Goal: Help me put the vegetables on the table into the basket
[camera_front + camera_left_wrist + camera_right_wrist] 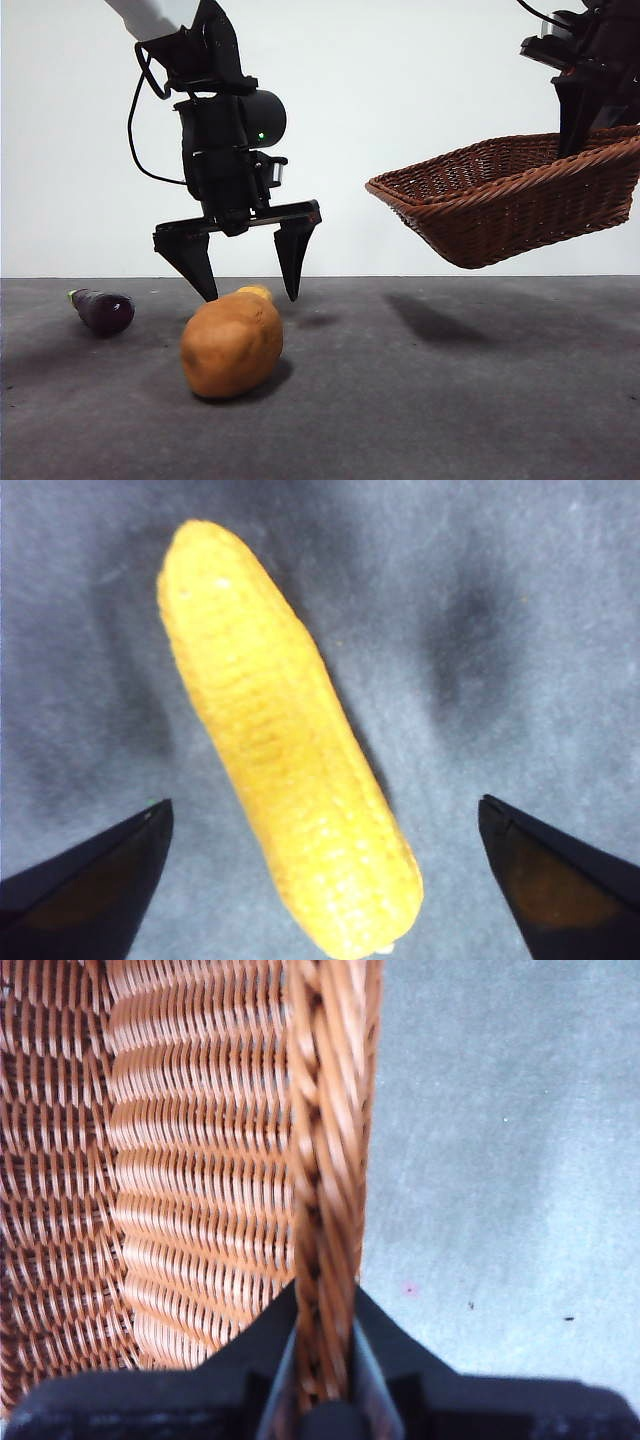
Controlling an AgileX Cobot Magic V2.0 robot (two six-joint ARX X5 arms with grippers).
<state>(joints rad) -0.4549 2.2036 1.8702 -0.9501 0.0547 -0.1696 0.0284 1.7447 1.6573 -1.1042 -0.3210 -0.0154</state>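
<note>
My left gripper (248,284) is open and hangs just above the table (450,400), its jaws on either side of a small yellow-orange corn cob (290,750). In the front view only the cob's tip (256,292) shows behind the large brown-orange potato (231,343). A dark purple eggplant (103,310) with a green stem lies at the left. My right gripper (325,1360) is shut on the braided rim of the wicker basket (510,195) and holds it tilted in the air at the right.
The basket casts a shadow on the table (440,315) below it. The white wall stands behind the table's far edge.
</note>
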